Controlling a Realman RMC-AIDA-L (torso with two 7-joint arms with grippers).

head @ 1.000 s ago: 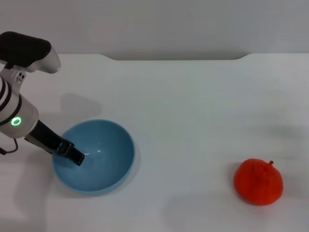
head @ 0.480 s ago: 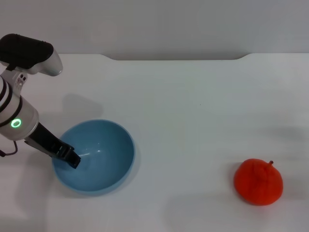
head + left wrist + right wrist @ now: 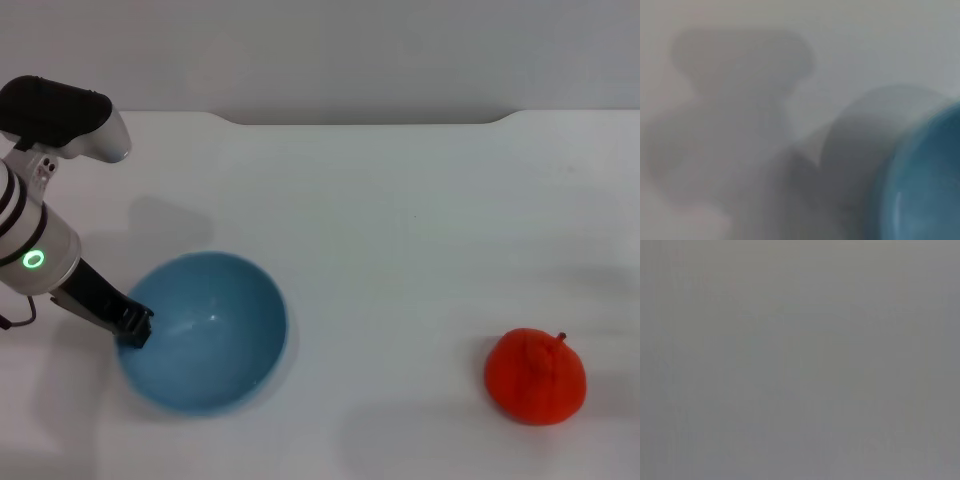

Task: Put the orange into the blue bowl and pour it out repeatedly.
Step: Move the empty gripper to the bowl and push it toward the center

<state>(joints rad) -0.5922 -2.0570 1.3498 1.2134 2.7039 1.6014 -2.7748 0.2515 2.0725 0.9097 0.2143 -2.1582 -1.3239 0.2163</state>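
While the left gripper (image 3: pixel 135 328) sits at the blue bowl (image 3: pixel 205 332)'s rim on its outer left side, I cannot tell whether its jaws are parted or pinched on the wall, since only a dark tip shows against the blue. The bowl rests upright on the white table (image 3: pixel 400 220), mouth facing up, empty inside; the left wrist view catches just a slice of its curved edge (image 3: pixel 920 185). The orange (image 3: pixel 535 376) lies well apart from those jaws, far off toward the robot's right and near the table's front edge. It sits on its broad base with the small dark stem up and leaning slightly right (being nearly round, it has no real long axis). My guess is the fruit has been tipped out and the bowl set upright again, ready for the next round. The right gripper is not visible.
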